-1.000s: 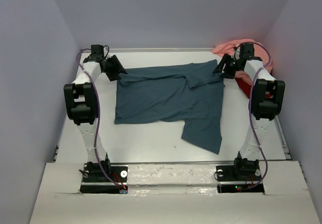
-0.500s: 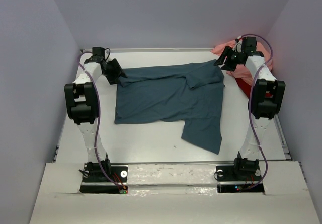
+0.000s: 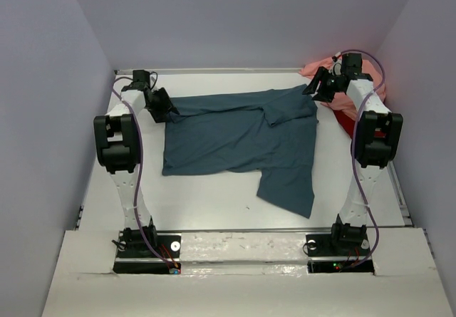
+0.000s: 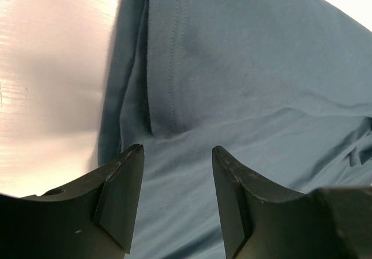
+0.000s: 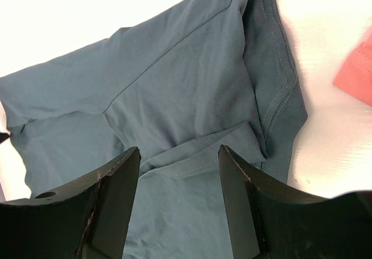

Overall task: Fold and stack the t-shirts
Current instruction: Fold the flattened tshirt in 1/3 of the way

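A dark teal-blue t-shirt (image 3: 239, 142) lies spread and partly folded on the white table; it fills the left wrist view (image 4: 250, 84) and the right wrist view (image 5: 186, 90). A salmon pink t-shirt (image 3: 348, 102) is bunched at the far right corner, with a red t-shirt (image 3: 347, 123) showing beside it. My left gripper (image 3: 165, 110) hovers open at the teal shirt's far left corner, jaws over the cloth (image 4: 177, 151). My right gripper (image 3: 313, 89) stands open at the shirt's far right corner, above a folded sleeve hem (image 5: 179, 151). Nothing is gripped.
Walls enclose the table on three sides. Bare white tabletop (image 3: 206, 199) lies in front of the shirt and along its left side. A pink edge of cloth (image 5: 357, 73) shows to the right of the teal shirt in the right wrist view.
The left gripper has shifted slightly toward the front and down onto the shirt's far left corner. The right gripper rose and moved back a little early on, then held still.
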`<state>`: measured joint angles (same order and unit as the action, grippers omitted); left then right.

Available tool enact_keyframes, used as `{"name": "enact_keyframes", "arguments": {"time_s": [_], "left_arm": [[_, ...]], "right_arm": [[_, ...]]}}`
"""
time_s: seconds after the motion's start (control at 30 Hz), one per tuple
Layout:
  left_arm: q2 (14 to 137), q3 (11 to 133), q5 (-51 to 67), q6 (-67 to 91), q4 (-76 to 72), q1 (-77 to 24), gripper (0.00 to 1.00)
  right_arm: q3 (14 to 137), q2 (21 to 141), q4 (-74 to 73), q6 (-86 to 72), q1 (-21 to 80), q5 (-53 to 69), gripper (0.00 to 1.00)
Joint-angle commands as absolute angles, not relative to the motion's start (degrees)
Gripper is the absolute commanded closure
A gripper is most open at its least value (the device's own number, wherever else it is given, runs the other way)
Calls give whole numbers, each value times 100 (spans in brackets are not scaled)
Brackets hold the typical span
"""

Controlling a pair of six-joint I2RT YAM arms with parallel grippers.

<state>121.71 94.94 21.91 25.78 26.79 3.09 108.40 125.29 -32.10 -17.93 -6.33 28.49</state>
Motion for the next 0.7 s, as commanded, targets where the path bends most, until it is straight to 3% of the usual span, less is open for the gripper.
{"name": "enact_keyframes", "arguments": {"time_s": [0.0,0.67], "left_arm": [[12322,9624,2153,2531,2725,334,41],[12894,10696,2180,2531,2874,316,57]], "right_arm": [[11206,12568,-3111,-1723,-606,2839,38],[11206,12586,-3155,-1731,-606,2839,38]]}}
